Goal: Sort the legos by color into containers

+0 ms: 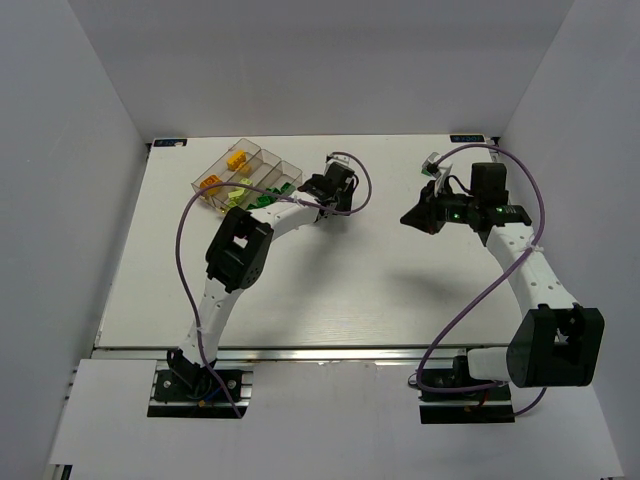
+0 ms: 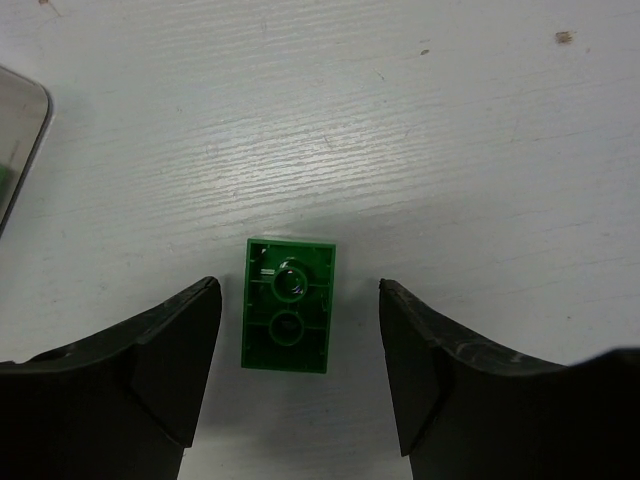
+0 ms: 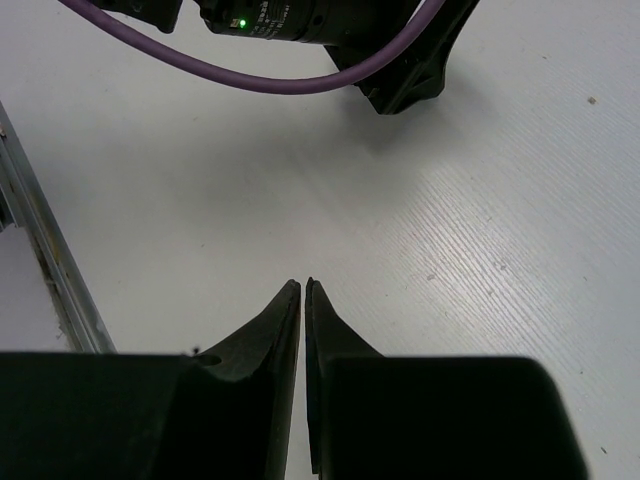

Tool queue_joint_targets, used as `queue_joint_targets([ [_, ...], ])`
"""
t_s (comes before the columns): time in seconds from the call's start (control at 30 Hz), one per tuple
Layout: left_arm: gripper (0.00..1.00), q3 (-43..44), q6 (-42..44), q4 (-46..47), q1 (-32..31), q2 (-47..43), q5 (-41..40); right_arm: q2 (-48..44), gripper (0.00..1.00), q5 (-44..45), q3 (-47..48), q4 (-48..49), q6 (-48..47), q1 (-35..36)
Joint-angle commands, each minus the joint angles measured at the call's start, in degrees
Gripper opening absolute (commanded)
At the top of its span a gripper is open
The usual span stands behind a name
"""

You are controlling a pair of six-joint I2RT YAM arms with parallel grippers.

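Looking down through the left wrist camera, I see the left gripper (image 2: 300, 285) spread wide above the white table (image 2: 450, 150). A dark green brick (image 2: 288, 305) lies flat between its fingers. Neither finger touches it, and it sits a little nearer the finger on the picture's left. The brick is turned over, its hollow underside facing up.

The overhead view hides that brick beneath the wrist, but it shows me what the wrist camera crops to one corner: the clear tray (image 1: 245, 175), just beside the left gripper. The tray holds orange and yellow bricks (image 1: 237, 160) in its far compartments and green bricks (image 1: 262, 198) at its near end.

The right gripper (image 3: 303, 285) has its fingers pressed together on nothing. It hangs over bare table, well apart from the brick and the tray.
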Motion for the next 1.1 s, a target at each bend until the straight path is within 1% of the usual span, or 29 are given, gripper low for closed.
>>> queue_joint_targets([
  [0.0,0.73,1.5,0.2,-0.6,-0.3,-0.5,-1.3,-0.1,0.11,-1.5,-0.3,1.2,0.0,-0.4],
  [0.07,0.72,1.5,0.2,-0.5,-0.3,-0.4,-1.3,0.0,0.10,-1.5,-0.3,1.1,0.0,-0.5],
  [0.2,0.64,1.2,-0.5,-0.1,-0.2,-0.5,-1.5,-0.1,0.10,-1.5,-0.3,0.6,-0.2,-0.6],
  [0.23,0.58,1.2,-0.6,0.0,-0.3,-0.7,-1.7,-0.1,0.10,-1.5,-0.3,0.6,-0.3,-0.5],
  [0.3,0.54,0.5,-1.3,0.6,-0.3,-1.3,-2.2,-0.1,0.10,-1.5,-0.4,0.6,-0.4,-0.7],
  [0.43,0.52,-2.4,-1.1,2.2,-0.3,-2.9,-2.3,-0.2,0.10,-1.7,-0.6,0.6,-0.3,-0.7],
  [0.63,0.44,-4.7,-0.7,3.4,-0.3,-5.4,-2.6,-0.1,0.10,-1.9,-0.4,0.6,-0.1,-0.7],
  [0.67,0.39,-5.1,-0.6,3.7,-0.3,-6.0,-2.5,-0.1,0.10,-1.9,-0.3,0.6,-0.1,-0.7],
  [0.77,0.32,-5.9,-0.2,4.4,-0.3,-8.7,-2.4,-0.2,0.09,-1.9,-0.3,0.6,-0.2,-0.7],
  [0.8,0.24,-6.1,0.0,4.5,-0.3,-9.4,-2.3,-0.3,0.09,-1.8,-0.3,0.5,-0.1,-0.7],
  [0.9,0.12,-7.1,0.9,4.9,-0.3,-13.4,-2.3,-0.3,0.09,-1.8,-0.4,0.5,-0.2,-0.7],
  [1.07,0.05,-8.4,3.7,3.8,0.4,-20.3,-2.3,-0.5,0.08,-2.0,-0.6,0.4,0.0,-0.6],
])
